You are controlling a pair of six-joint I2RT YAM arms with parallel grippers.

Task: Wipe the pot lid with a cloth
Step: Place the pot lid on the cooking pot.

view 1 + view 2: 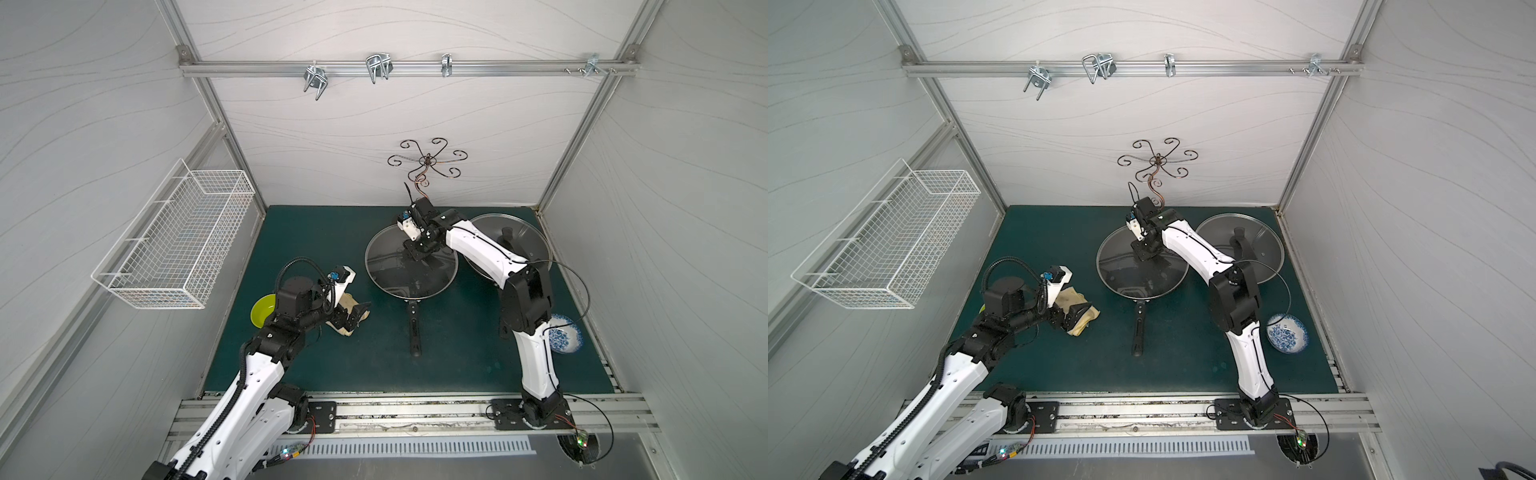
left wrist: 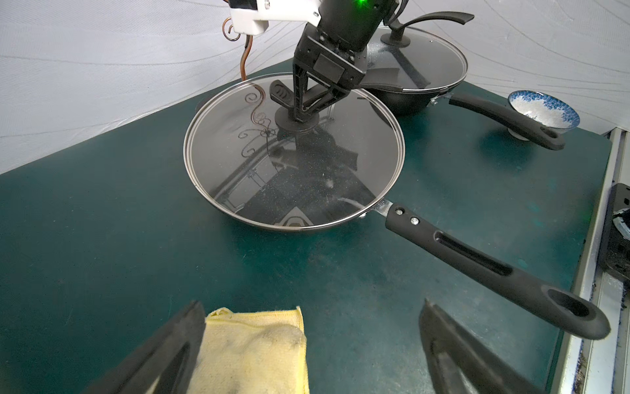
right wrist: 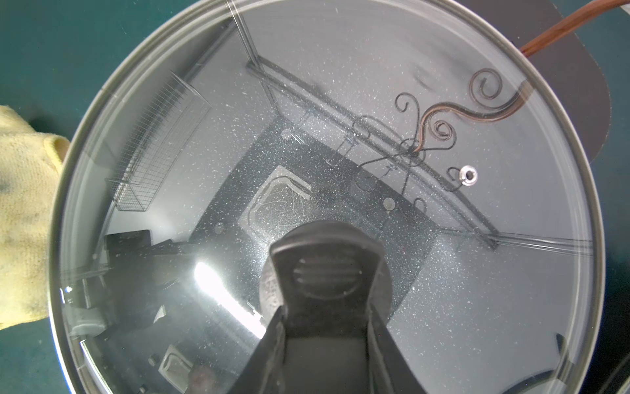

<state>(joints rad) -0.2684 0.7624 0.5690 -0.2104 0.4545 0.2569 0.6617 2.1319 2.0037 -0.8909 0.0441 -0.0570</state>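
As the right gripper point(image 2: 301, 114) pinches the handle point(image 3: 324, 273) of the pot lid point(image 2: 293, 177), the left gripper point(image 2: 311, 307) hangs spread over the cloth point(image 2: 252, 351). Closing off-centre, it may snag only a corner

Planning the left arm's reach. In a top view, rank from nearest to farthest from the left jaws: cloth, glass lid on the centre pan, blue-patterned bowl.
1. cloth: left side of the table, right at the left gripper, jaws open over it.
2. glass lid: mid-table, to the right and farther back.
3. blue-patterned bowl: far right edge.
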